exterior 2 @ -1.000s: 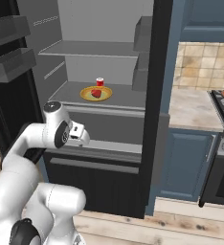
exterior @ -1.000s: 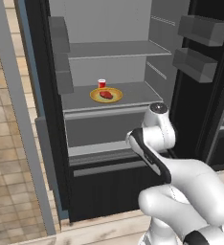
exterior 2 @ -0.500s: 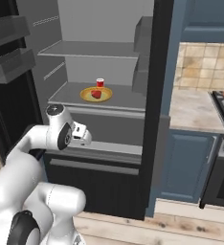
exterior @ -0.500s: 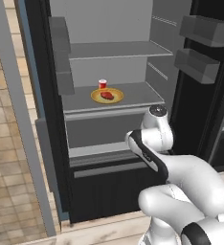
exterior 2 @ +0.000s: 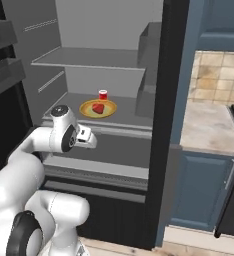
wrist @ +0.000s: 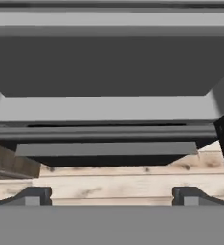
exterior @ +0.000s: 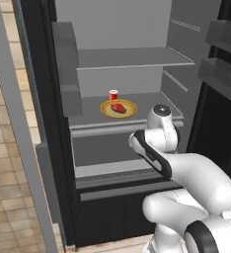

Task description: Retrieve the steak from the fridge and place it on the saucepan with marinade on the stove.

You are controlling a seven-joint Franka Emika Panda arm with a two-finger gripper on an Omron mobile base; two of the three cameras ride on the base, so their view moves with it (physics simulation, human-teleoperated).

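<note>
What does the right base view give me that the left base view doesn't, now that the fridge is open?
Right base view: the stone counter, blue cabinets and tiled wall beside the fridge. Left base view: beige tiles and the grey door edge on the fridge's other side. Both: the steak on a yellow-rimmed plate, a red cup behind it, and the arm below that shelf.

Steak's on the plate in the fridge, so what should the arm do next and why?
Probably raise the open gripper toward the steak: it faces the fridge compartment below the shelf, while the steak lies on the yellow plate above, beside the red cup.
</note>
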